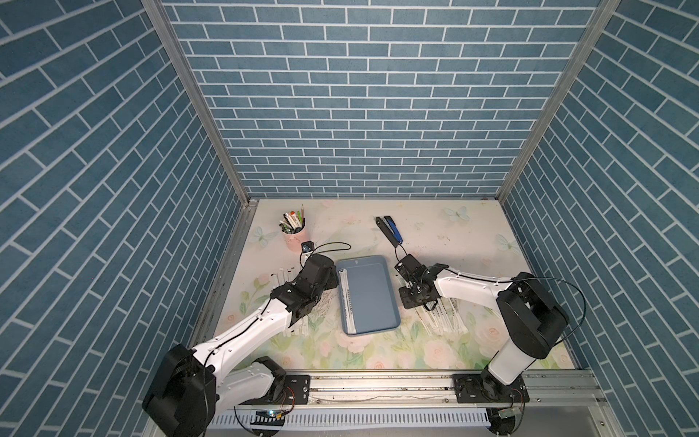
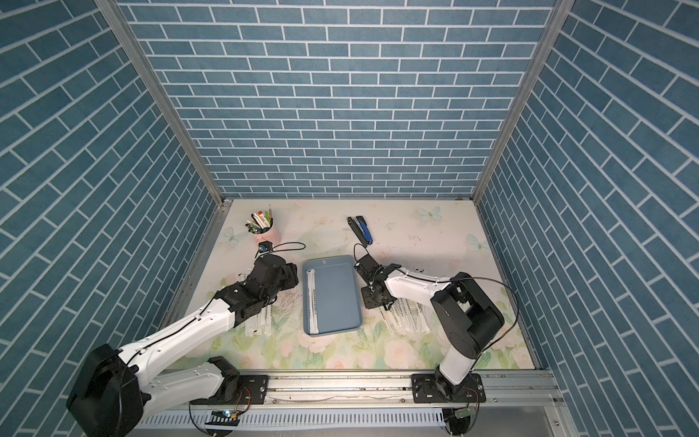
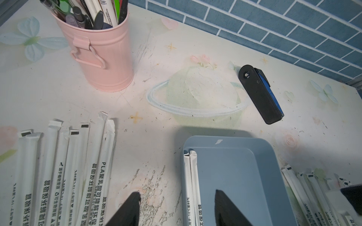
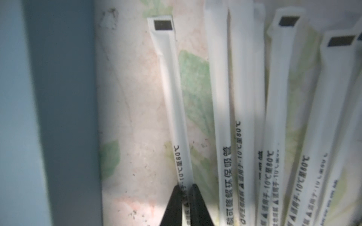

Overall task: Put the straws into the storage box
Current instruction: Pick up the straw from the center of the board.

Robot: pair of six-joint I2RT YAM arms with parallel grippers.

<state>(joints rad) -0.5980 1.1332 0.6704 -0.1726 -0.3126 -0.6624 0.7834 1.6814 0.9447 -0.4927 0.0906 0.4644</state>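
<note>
Straws (image 1: 442, 321) should be light, flimsy and easily crushed, so pinch gently mid-length. Your right gripper (image 4: 185, 185) is clenched on a single straw (image 4: 172, 97) just beside the storage box (image 1: 372, 299), which holds two. Your left gripper (image 3: 177, 192) hangs released.

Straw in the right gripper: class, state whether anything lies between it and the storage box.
Nothing visible does. The right gripper pinches the straw nearest the box; only a strip of bare table separates them. The box's low wall must be cleared; two straws lie along its far side.
</note>
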